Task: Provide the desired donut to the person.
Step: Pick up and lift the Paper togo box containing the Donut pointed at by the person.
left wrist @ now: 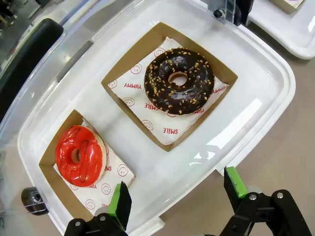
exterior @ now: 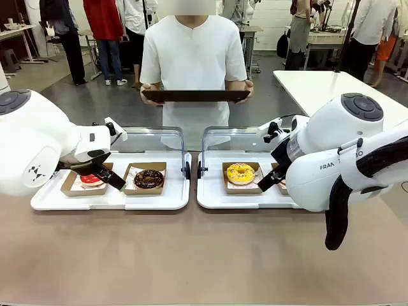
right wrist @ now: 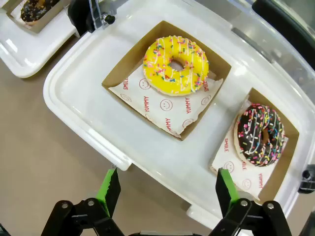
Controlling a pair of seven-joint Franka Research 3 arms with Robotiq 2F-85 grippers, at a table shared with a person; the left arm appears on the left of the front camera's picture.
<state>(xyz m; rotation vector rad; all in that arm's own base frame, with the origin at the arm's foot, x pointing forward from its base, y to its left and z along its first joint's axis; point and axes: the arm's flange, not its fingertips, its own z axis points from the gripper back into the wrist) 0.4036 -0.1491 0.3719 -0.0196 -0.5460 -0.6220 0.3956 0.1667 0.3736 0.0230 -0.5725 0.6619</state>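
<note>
patience comes first: the person (exterior: pixel 193 57) holds a dark serving tray (exterior: pixel 196 95) at the far side and gives no visible sign of which donut is wanted. the left gripper (left wrist: pixel 177 194), fingers spread, hangs over the red glazed donut (left wrist: pixel 78 155) and the nut-topped chocolate donut (left wrist: pixel 178 81); the right gripper (right wrist: pixel 167 189), also spread, over the yellow sprinkled donut (right wrist: pixel 175 64) and the sprinkled chocolate donut (right wrist: pixel 260 133). once the choice is clear, better to grip the cardboard box (left wrist: pixel 130 114) by its wall, not the glaze.

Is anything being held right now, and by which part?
The left gripper and right gripper are open and empty. The person holds a dark tray by its two ends.
</note>
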